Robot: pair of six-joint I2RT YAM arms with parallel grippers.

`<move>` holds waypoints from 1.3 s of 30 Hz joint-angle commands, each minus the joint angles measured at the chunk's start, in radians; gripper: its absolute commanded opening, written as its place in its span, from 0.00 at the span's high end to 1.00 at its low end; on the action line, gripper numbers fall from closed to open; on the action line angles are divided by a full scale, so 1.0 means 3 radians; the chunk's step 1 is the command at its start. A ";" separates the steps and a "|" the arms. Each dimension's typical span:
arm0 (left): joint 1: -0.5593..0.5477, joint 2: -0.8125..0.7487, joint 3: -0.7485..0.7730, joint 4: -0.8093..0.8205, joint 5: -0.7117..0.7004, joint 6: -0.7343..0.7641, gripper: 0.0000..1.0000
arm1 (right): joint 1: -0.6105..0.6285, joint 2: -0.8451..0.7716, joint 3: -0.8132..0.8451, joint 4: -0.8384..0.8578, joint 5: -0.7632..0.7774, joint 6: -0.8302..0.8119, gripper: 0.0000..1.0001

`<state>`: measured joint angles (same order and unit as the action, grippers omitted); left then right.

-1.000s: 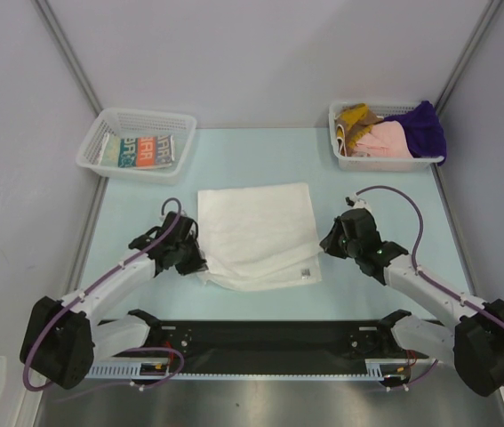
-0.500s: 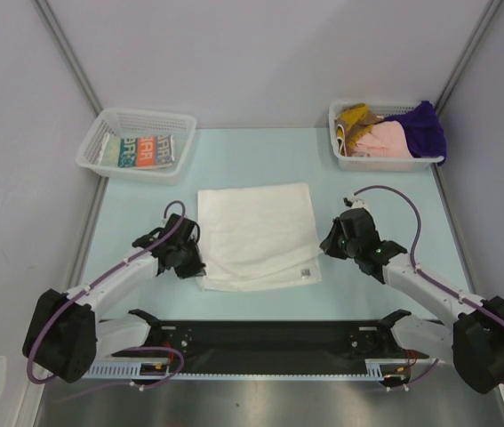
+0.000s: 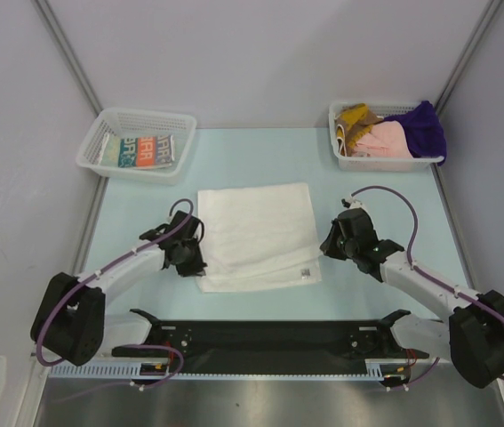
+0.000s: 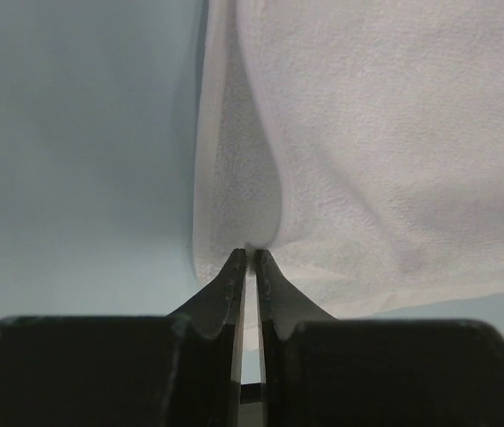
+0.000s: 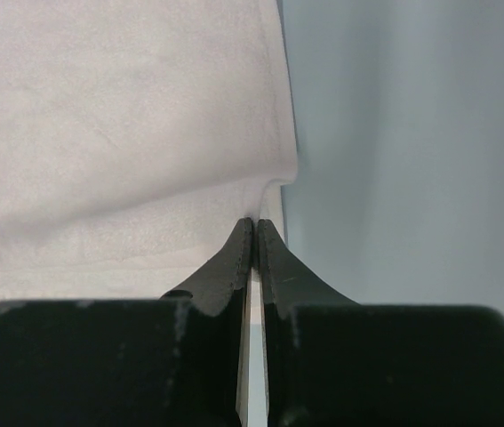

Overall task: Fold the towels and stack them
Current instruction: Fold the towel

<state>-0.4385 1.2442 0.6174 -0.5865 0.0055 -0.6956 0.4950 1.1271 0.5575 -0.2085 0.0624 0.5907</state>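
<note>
Mid-table (image 3: 252, 156): white towel (image 3: 256, 233) lying flat, with a small tag (image 3: 306, 274) at its near right corner; print too small to read. At the towel's near left corner, left gripper (image 4: 249, 253) has jaws a slit apart, cloth puckered at the tips. On the towel's right edge, right gripper (image 5: 253, 222) is nearly closed, pinching the hem. Far left corner: left basket (image 3: 100, 142) with printed towel (image 3: 145, 151), lettering on orange and teal blocks, unreadable. Far right corner: right basket (image 3: 385, 163) with mustard towel (image 3: 354, 116), pink towel (image 3: 385, 140) and purple towel (image 3: 422, 124), the last hanging over the rim.
</note>
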 commanded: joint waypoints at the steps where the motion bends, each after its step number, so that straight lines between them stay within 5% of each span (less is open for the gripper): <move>1: 0.0004 0.0030 0.0161 0.0079 -0.0044 0.0120 0.89 | -0.0019 0.0001 0.0080 0.0071 0.0017 -0.0057 0.99; 7: 0.0025 0.0086 0.0376 0.0028 -0.0044 0.0156 0.83 | -0.0019 0.0017 0.0120 0.0061 0.0012 -0.0047 0.99; 13: 0.0066 0.0036 0.0493 -0.0085 0.0048 0.0227 1.00 | -0.0019 -0.0024 0.0171 0.0000 0.0027 -0.0062 0.99; 24: 0.0061 -0.0593 0.0008 -0.0233 0.0299 0.0039 1.00 | -0.0014 -0.0208 0.0156 -0.0108 -0.0105 -0.0062 1.00; 39: 0.0326 -0.1002 0.0110 -0.0724 0.0166 -0.0044 0.99 | 0.0349 -0.0520 0.0080 -0.0297 0.0073 0.0102 1.00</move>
<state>-0.3714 0.9833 0.6174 -0.7666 0.0628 -0.7074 0.5968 1.0130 0.5667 -0.2859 0.0502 0.6052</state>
